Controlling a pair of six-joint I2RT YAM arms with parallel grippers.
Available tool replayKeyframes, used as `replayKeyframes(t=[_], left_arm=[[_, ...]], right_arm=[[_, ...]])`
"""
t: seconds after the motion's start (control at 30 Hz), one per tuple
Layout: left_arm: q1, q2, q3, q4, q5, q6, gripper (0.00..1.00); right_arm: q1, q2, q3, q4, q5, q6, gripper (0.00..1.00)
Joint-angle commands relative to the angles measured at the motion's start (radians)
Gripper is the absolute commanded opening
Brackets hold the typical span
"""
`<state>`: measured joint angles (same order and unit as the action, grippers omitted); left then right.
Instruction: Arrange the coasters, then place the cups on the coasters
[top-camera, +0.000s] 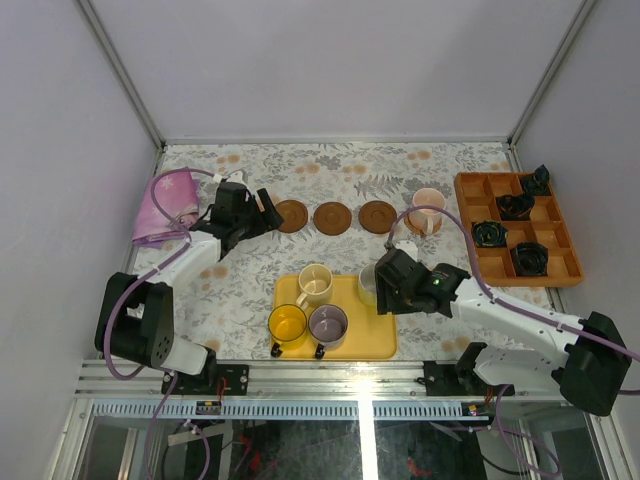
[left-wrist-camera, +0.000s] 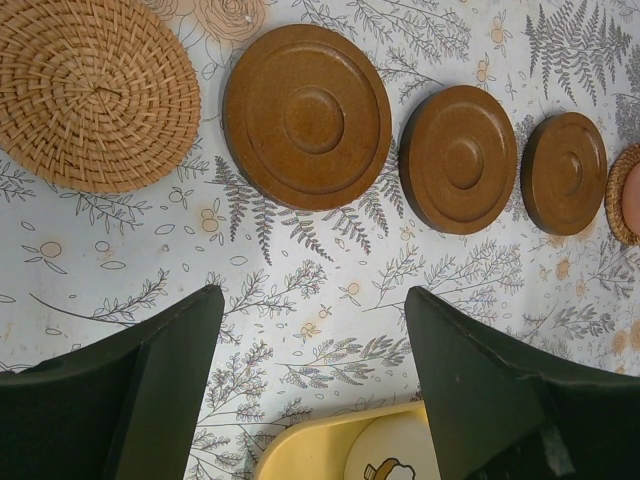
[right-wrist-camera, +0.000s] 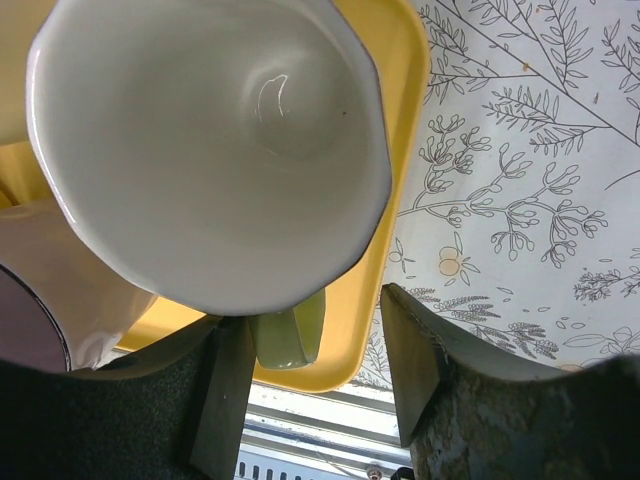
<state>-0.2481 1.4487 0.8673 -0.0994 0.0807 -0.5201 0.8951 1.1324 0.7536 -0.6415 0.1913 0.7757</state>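
Observation:
Three brown wooden coasters (left-wrist-camera: 308, 115) (left-wrist-camera: 458, 158) (left-wrist-camera: 566, 172) lie in a row on the floral table, with a woven coaster (left-wrist-camera: 95, 90) to their left. A pink cup (top-camera: 427, 210) stands on another woven coaster at the row's right end. My left gripper (left-wrist-camera: 315, 300) hovers open and empty just before the row. On the yellow tray (top-camera: 370, 338) stand a cream cup (top-camera: 314, 284), a yellow cup (top-camera: 287, 324) and a purple-grey cup (top-camera: 328, 324). My right gripper (right-wrist-camera: 315, 320) straddles the green handle (right-wrist-camera: 290, 335) of the pale green-white cup (right-wrist-camera: 210, 150); one finger touches it, the other is apart.
An orange compartment box (top-camera: 466, 205) with small black objects sits at the right. A pink cloth (top-camera: 165, 205) lies at the far left. The tray's front edge is close to the table's near rail.

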Motion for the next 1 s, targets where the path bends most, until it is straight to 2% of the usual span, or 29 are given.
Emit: replayKeyframes(t=[0.0, 0.13, 0.53, 0.73, 0.87, 0.9, 0.97], left_arm=[[-0.004, 0.008, 0.015, 0.045, 0.002, -0.002, 0.74], [-0.003, 0.006, 0.016, 0.041, -0.005, 0.001, 0.74], [-0.003, 0.027, 0.032, 0.041, -0.004, 0.002, 0.74], [-0.004, 0.043, 0.048, 0.044, 0.001, 0.000, 0.74], [-0.003, 0.049, 0.052, 0.046, -0.002, 0.000, 0.74], [-0.003, 0.049, 0.052, 0.046, -0.001, 0.000, 0.74], [-0.003, 0.049, 0.050, 0.046, -0.002, 0.000, 0.74]], right_arm=[[0.008, 0.017, 0.017, 0.002, 0.023, -0.018, 0.57], [0.008, 0.043, 0.032, 0.030, 0.009, -0.060, 0.57], [0.007, 0.069, 0.048, 0.068, -0.010, -0.123, 0.45], [0.007, 0.071, 0.045, 0.083, 0.002, -0.138, 0.26], [0.007, 0.079, 0.046, 0.087, 0.003, -0.146, 0.04], [0.008, 0.079, 0.047, 0.087, 0.002, -0.147, 0.01], [0.008, 0.082, 0.050, 0.087, 0.004, -0.154, 0.00]])
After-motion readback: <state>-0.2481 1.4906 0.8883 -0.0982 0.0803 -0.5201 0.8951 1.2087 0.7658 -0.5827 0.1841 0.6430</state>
